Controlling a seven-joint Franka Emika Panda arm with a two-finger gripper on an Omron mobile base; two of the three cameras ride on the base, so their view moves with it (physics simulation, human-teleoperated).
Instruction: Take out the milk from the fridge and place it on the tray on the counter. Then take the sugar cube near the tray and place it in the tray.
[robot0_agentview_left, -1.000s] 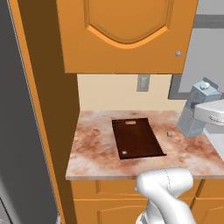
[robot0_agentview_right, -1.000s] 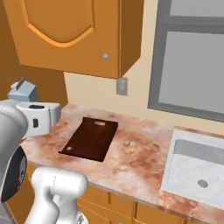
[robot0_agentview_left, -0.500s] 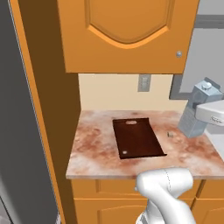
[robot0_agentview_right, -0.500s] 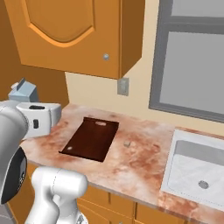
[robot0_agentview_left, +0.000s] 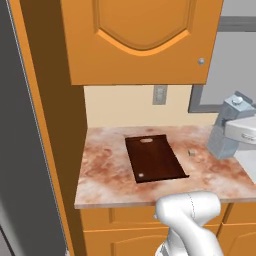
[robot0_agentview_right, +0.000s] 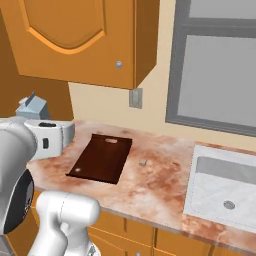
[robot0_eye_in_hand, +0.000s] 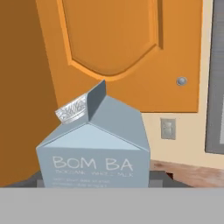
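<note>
The tool (robot0_eye_in_hand: 94, 183) grips the milk (robot0_eye_in_hand: 94, 144) upright, held in the air above the bench (robot0_agentview_left: 105, 175), nearer the robot than the tray (robot0_agentview_left: 155, 159). The tray lies flat mid-bench, with the sugar cube (robot0_agentview_left: 191, 152) just beside its right edge. Behind hangs a cabinet (robot0_agentview_left: 142, 40).

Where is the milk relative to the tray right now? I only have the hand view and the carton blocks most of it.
Observer: The milk is held up in the air nearer the robot than the tray, not above it.
Operator: Is anything on the tray?
Observer: No, its dark board lies bare on the counter.
Operator: And where is the sugar cube?
Observer: The sugar cube sits on the counter just right of the tray.
Operator: What lies further right?
Observer: A white sink is set into the counter, under a grey window.
</note>
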